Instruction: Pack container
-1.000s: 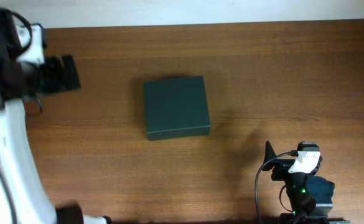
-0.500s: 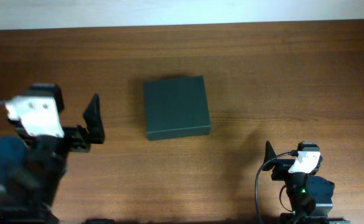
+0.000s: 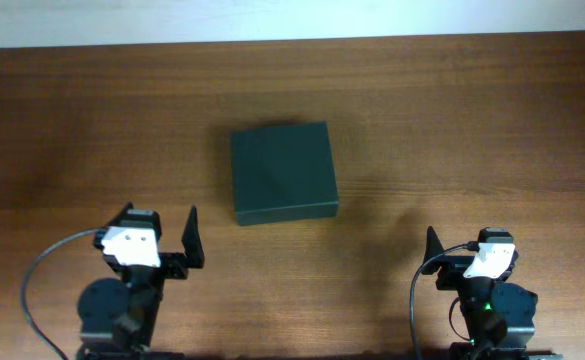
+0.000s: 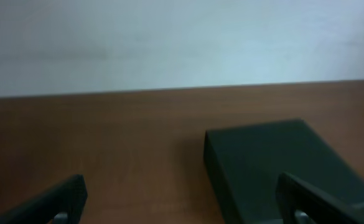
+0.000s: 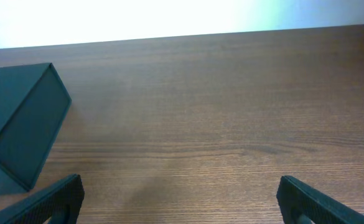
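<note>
The box [image 3: 283, 173] lies closed at the middle of the table [image 3: 452, 120]. The left gripper [image 3: 159, 222] sits at its 8 o'clock and the right gripper [image 3: 470, 246] at its 4 o'clock. Both are raised, well apart from it, with jaws wide and empty.

Open tabletop [image 3: 452, 120] on every side of the container [image 3: 283, 172] (the only obstacle).

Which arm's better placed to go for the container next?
Left, probably. The left hand sits open, nearer the container, which lies ahead in its wrist view. The right hand, also open, sees it only at the far left edge.
</note>
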`<state>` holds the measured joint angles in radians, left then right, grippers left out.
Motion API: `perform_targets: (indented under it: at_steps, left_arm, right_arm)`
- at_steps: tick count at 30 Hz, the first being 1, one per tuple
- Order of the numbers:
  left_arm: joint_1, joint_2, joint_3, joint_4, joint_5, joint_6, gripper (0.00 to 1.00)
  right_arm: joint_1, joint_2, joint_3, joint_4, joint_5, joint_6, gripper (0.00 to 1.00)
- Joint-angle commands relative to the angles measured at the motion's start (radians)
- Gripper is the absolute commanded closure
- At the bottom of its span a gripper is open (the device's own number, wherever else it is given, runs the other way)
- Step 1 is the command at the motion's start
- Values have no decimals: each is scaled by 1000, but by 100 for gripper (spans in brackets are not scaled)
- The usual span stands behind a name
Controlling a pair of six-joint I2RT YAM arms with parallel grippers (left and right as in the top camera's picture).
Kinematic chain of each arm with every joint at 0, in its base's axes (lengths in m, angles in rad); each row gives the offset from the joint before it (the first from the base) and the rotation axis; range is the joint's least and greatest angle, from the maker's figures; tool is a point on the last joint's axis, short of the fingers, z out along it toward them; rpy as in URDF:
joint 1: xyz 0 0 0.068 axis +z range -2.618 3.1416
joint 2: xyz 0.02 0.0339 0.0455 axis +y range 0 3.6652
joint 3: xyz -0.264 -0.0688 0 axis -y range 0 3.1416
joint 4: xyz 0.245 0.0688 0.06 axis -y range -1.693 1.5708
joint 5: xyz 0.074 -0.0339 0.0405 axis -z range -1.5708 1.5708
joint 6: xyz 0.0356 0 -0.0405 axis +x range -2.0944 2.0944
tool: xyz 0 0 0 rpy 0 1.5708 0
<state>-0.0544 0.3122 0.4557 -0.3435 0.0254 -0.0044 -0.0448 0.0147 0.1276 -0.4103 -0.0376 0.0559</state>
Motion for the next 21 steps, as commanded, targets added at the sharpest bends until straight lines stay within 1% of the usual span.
perform_targets:
  at_steps: [1, 13, 19, 21]
  left_arm:
    - [-5, -63, -61, 22, -4, 4, 1]
    - [-5, -205, -241, 33, -4, 4, 1]
    - [-4, -311, -352, 50, -4, 4, 1]
    - [-4, -307, -368, 62, -4, 4, 1]
  right_arm:
    - [6, -11, -7, 3, 16, 4, 1]
    - [6, -11, -7, 3, 16, 4, 1]
    - [6, -11, -7, 3, 16, 4, 1]
    - [6, -11, -7, 3, 16, 4, 1]
